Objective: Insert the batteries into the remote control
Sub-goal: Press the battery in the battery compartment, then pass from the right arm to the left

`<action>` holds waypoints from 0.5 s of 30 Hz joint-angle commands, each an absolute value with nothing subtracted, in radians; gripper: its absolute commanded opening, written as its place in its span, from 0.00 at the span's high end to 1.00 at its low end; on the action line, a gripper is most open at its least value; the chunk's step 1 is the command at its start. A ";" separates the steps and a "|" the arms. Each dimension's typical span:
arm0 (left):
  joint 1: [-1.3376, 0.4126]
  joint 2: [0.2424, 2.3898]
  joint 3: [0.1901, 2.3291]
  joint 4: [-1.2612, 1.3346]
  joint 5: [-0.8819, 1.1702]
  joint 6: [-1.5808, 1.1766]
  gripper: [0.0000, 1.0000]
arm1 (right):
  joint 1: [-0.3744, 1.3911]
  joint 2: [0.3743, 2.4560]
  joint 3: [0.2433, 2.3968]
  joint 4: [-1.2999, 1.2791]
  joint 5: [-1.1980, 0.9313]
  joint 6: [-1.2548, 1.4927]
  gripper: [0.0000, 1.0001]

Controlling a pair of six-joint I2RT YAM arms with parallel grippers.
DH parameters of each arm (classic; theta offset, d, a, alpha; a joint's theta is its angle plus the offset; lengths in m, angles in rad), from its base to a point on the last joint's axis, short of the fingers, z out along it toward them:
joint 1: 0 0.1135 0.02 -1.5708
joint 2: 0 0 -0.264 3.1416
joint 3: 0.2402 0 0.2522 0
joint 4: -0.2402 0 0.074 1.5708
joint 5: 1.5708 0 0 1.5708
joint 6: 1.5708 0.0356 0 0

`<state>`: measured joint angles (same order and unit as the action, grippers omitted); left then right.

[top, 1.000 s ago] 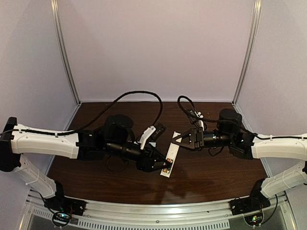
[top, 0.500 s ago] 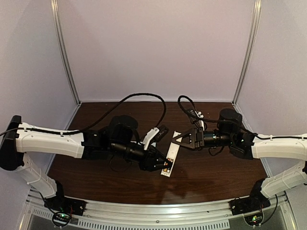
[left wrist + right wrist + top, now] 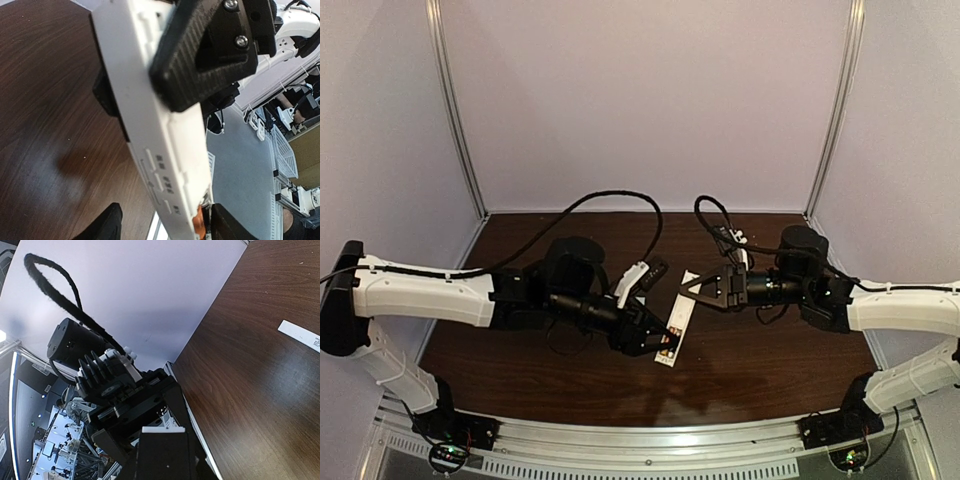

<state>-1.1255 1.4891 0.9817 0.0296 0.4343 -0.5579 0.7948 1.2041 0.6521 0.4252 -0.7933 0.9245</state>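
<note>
Remote control (image 3: 677, 318) sits clamped in right claw (image 3: 687, 291), left claw (image 3: 666, 346) half-open.

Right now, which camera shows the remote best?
Left wrist: the remote fills the frame, close and sharp. The top view shows it tiny. The right wrist shows, at most, what may be its white edge.

We see a dark brown wood-grain table (image 3: 750, 375) across the lower frame, enclosed by pale lilac walls (image 3: 640, 100) with 2 silvery metal posts (image 3: 455, 110) at the corners and a metal rail (image 3: 640, 447) along the bottom edge.
</note>
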 commanded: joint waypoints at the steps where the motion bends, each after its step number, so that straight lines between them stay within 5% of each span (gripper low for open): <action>1: -1.086 1.429 0.964 0.037 0.423 -0.513 0.35 | 0.769 1.158 0.644 0.423 -0.781 0.929 1.00; 9: -0.938 1.353 0.975 -0.193 0.307 -0.275 0.13 | 0.655 1.078 0.638 0.250 -0.775 0.833 1.00; 15: -0.852 1.411 1.045 -0.310 0.247 -0.121 0.14 | 0.593 1.046 0.606 0.205 -0.792 0.817 1.00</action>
